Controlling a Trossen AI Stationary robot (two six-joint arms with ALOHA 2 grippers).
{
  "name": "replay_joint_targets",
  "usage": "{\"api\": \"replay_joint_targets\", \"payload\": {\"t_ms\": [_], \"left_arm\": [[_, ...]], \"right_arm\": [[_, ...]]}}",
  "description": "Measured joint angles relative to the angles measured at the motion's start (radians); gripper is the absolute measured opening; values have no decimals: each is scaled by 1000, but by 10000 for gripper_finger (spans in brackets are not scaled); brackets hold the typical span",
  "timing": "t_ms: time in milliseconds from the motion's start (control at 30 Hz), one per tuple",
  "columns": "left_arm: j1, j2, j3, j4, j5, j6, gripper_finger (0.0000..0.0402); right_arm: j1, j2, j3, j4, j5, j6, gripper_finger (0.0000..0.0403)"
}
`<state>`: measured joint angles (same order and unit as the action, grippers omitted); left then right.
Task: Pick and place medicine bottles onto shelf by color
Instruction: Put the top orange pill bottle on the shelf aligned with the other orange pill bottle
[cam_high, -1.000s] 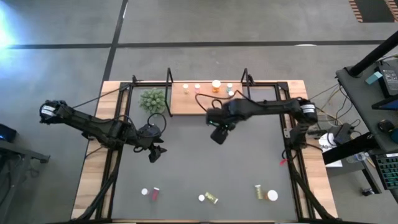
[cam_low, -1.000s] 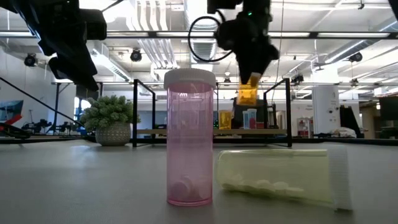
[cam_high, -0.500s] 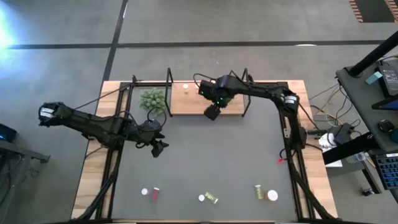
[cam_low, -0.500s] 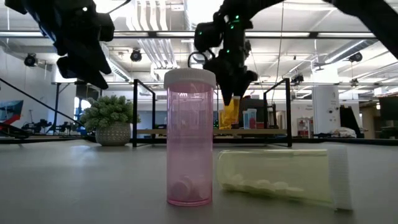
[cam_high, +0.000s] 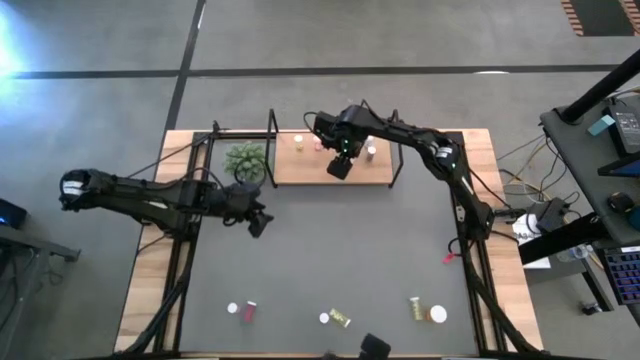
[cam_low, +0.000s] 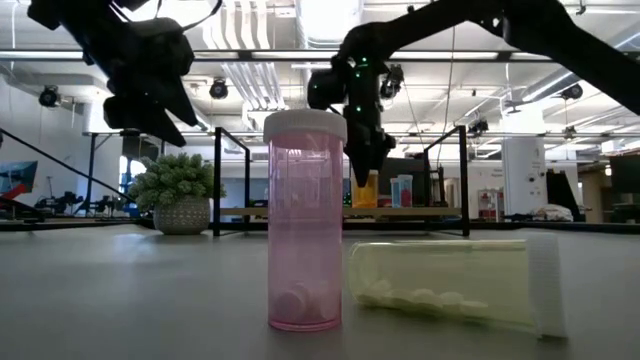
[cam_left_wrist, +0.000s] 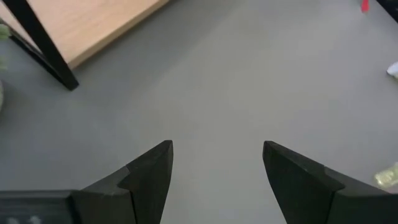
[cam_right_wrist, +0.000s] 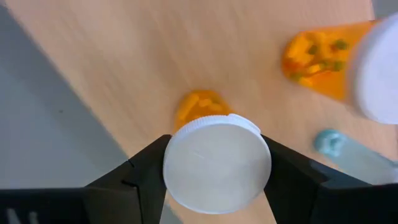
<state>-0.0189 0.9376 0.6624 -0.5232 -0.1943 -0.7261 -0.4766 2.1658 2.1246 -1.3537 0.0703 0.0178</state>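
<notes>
The right gripper (cam_right_wrist: 217, 163) clamps the white cap of a small orange cylindrical medicine bottle (cam_low: 365, 189), holding it upright just above the light-brown wooden shelf board (cam_high: 300, 168). Beside the shelf, over the dark grey mat (cam_high: 330, 260), the left gripper (cam_left_wrist: 217, 163) hangs with fingers spread, empty.

Off to the side there's a little spiky green plant (cam_high: 246, 160) in a pale textured pot (cam_low: 181, 215), sitting on the dark grey mat (cam_high: 330, 255) that covers most of the wooden table (cam_high: 503, 270). The room behind has white ceiling ducts (cam_low: 240, 30), and a desk with a keyboard (cam_high: 622, 275) stands off the table's right edge.
</notes>
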Motion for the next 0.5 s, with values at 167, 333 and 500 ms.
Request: {"api": "replay_joint_targets", "payload": {"t_ms": [167,333,500], "left_arm": [[37,-2,0,0,0,0,233],[64,-2,0,1,0,0,233],[71,-2,0,1,0,0,233]], "right_arm": [[-39,-1,-1,-2,0,-11,210],[-59,-1,-1,5,2,-11,210],[-56,-1,-2,13,-43,-40,210]]}}
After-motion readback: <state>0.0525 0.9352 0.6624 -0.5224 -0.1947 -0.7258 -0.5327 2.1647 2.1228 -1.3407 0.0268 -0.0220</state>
